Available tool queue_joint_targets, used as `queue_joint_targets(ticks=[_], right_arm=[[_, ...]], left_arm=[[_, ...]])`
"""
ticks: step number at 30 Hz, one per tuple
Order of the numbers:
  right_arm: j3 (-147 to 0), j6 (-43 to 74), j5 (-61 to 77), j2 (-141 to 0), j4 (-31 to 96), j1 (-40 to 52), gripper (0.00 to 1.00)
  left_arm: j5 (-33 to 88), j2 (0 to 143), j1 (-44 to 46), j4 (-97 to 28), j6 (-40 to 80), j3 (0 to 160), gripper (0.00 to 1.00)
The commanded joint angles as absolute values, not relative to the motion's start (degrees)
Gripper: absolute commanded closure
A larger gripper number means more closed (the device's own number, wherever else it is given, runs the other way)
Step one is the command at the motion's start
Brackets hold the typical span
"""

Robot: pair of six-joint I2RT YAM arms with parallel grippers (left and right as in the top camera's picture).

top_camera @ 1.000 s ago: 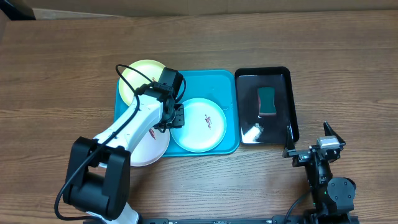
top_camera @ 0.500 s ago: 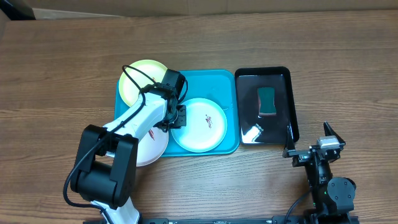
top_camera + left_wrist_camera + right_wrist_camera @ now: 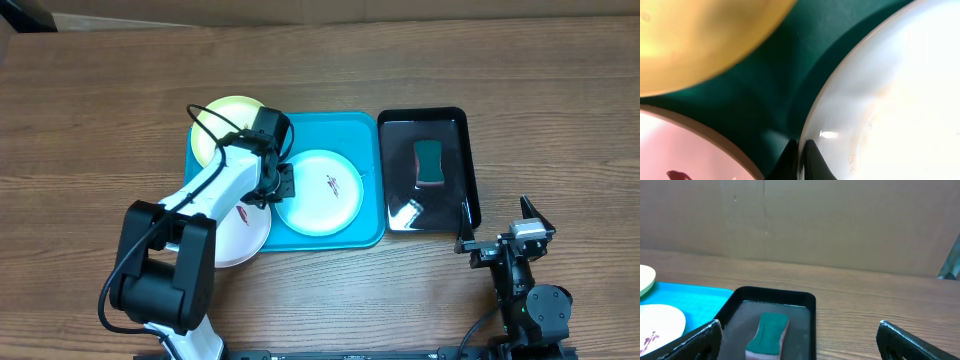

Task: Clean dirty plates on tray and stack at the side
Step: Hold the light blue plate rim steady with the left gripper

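Note:
On the turquoise tray point(image 3: 365, 130) lies the pale mint plate point(image 3: 325, 195) with a small reddish smear. My left gripper point(image 3: 278, 185) is shut on its left rim. In the left wrist view the dark fingertips point(image 3: 810, 162) pinch that plate's point(image 3: 890, 100) edge over the tray floor point(image 3: 775, 85). The yellow-green plate point(image 3: 225, 125) overhangs the tray's far left corner. The white plate point(image 3: 235, 235) overhangs its near left corner. My right gripper point(image 3: 505, 240) stands open at the near right, off the tray and holding nothing.
A glossy black tray point(image 3: 420, 112) stands right of the turquoise one, with a green sponge point(image 3: 429, 162) in it. The right wrist view shows that sponge point(image 3: 767, 332) ahead of the open right gripper point(image 3: 800, 330). A cardboard wall lies beyond the table's far edge.
My left gripper has closed onto the mint plate's rim, and the plate has shifted slightly toward the far side of the tray. The right arm has not moved.

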State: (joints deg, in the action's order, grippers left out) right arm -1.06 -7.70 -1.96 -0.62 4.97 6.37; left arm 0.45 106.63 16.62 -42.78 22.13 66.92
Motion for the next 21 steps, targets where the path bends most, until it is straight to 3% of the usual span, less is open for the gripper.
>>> queue_joint_targets(ticks=[1, 21], right_arm=[[-0.45, -7.44, -2.70, -0.16, 4.60, 6.20, 0.00], [-0.45, -7.44, -2.70, -0.16, 4.60, 6.20, 0.00]], left_arm=[[1.58, 107.13, 16.25, -42.30, 23.11, 68.16, 0.96], [5.63, 107.15, 16.29, -40.42, 23.16, 68.14, 0.96]])
